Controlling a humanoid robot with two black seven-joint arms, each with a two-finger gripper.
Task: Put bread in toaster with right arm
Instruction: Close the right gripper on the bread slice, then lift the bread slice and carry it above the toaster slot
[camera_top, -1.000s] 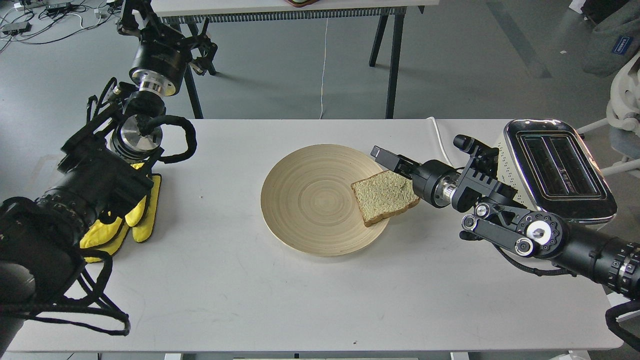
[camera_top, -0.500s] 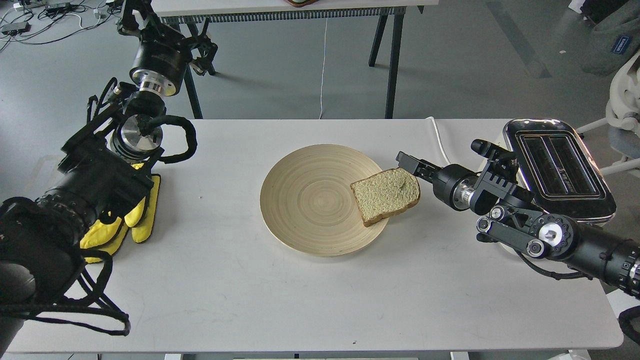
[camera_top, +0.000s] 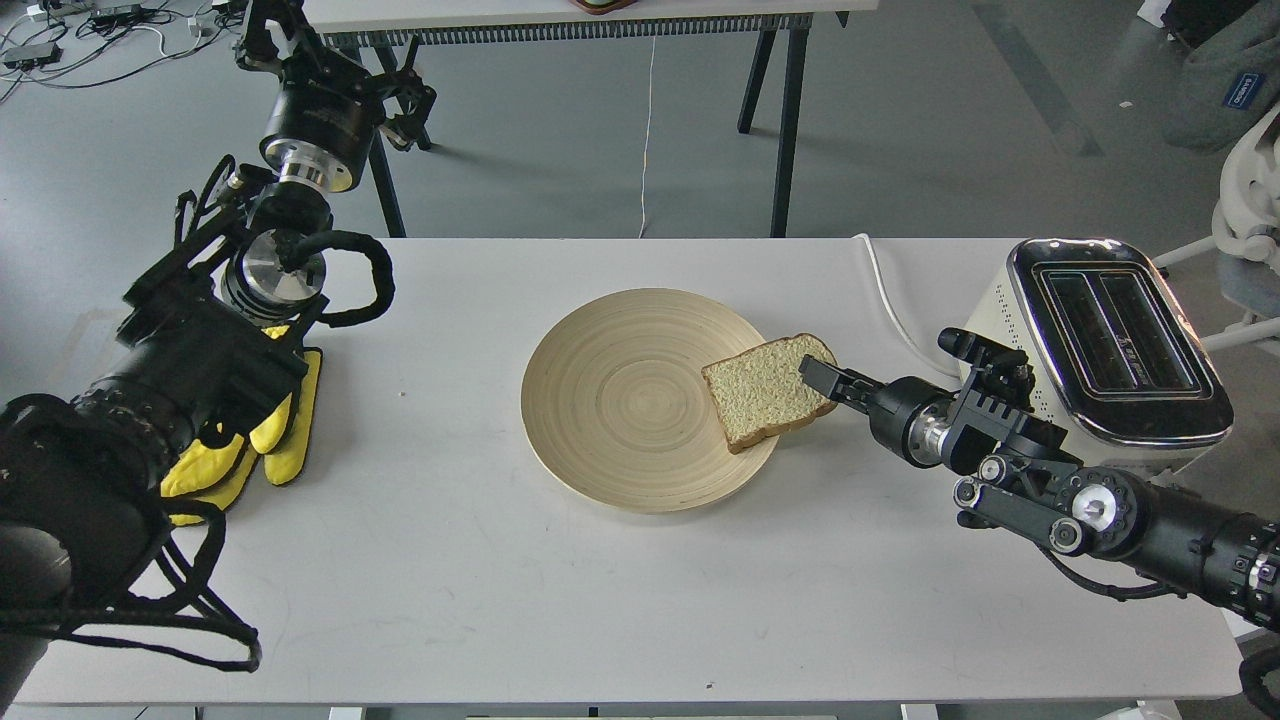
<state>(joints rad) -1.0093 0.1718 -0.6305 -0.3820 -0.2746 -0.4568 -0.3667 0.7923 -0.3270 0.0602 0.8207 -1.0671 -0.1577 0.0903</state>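
Observation:
A slice of pale speckled bread (camera_top: 762, 396) with a brown crust lies on the right edge of a round wooden plate (camera_top: 620, 400), its right side overhanging the rim. My right arm comes in from the lower right. Its narrow black gripper (camera_top: 812, 371) sits low at the bread's right crust, touching or just over it. Its fingers cannot be told apart. The cream toaster (camera_top: 1105, 345) with a chrome top and two empty slots stands at the table's right, right behind the arm's wrist. My left gripper (camera_top: 262, 440), black, is held up in the air at the upper left.
The toaster's white cord (camera_top: 890, 295) runs from it across the table to the far edge. The white table (camera_top: 500, 600) ends close behind the toaster. Another table's legs (camera_top: 785, 120) stand on the floor beyond.
My right gripper has pulled back to the right and down, from over the plate's far right rim to the bread's right edge. The toaster's side now shows more. The left arm and the bread are still.

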